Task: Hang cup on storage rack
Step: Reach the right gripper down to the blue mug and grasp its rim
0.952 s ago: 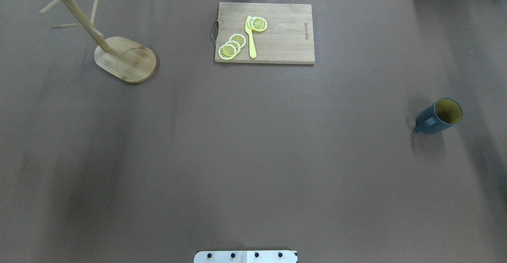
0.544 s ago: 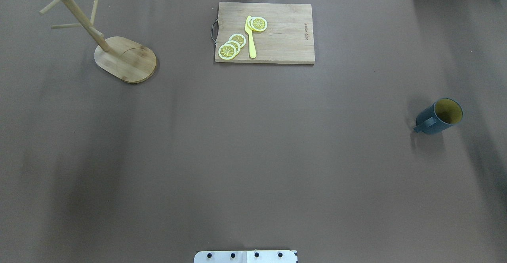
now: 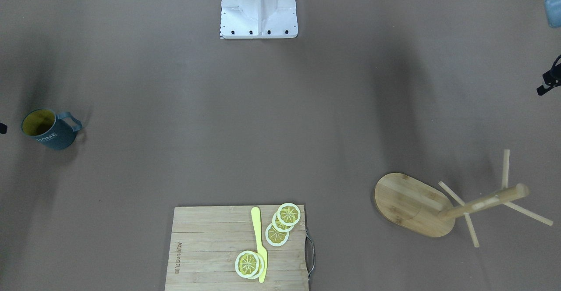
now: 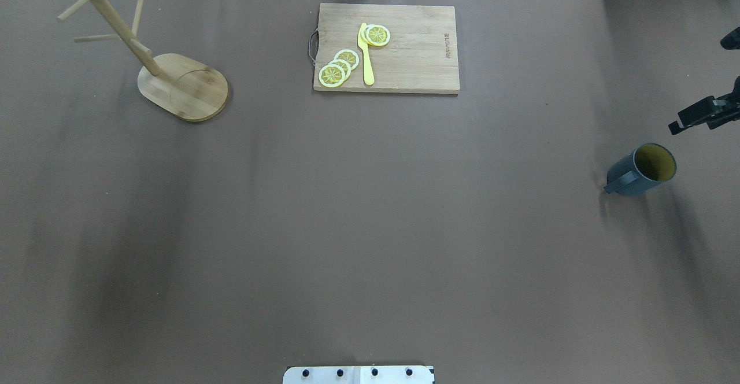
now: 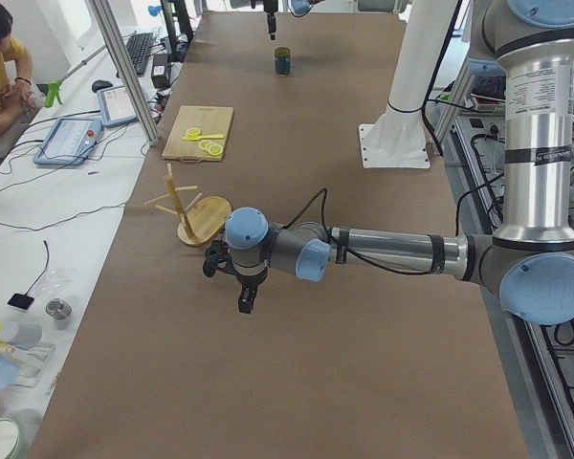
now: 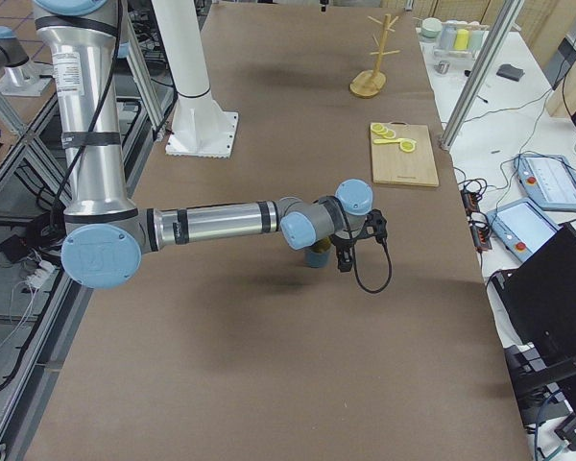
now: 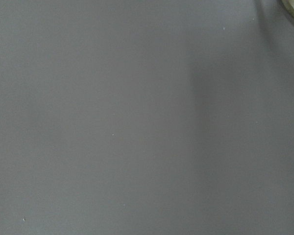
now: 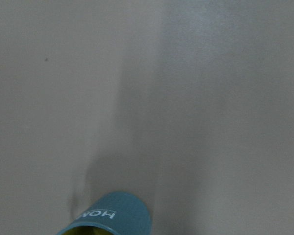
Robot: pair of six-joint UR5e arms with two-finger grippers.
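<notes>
The dark slate-blue cup [image 4: 640, 170] with a yellow inside stands upright on the right side of the table, its handle toward the robot's left. It also shows in the front view [image 3: 48, 129] and at the bottom edge of the right wrist view [image 8: 110, 218]. The bamboo storage rack [image 4: 173, 83] stands at the far left, its pegs bare. My right gripper [image 4: 679, 125] hovers just beyond the cup, at the view's right edge. It is open. My left gripper [image 5: 244, 304] hangs over bare table near the rack [image 5: 187, 206]. It is open.
A rectangular cutting board [image 4: 386, 47] with lemon slices and a yellow knife lies at the far middle. The robot's white base [image 3: 258, 6] is at the near middle. The table is covered in brown paper.
The right gripper has come into the overhead view at the right edge, just beyond the cup. The cup and the rack have not moved.
</notes>
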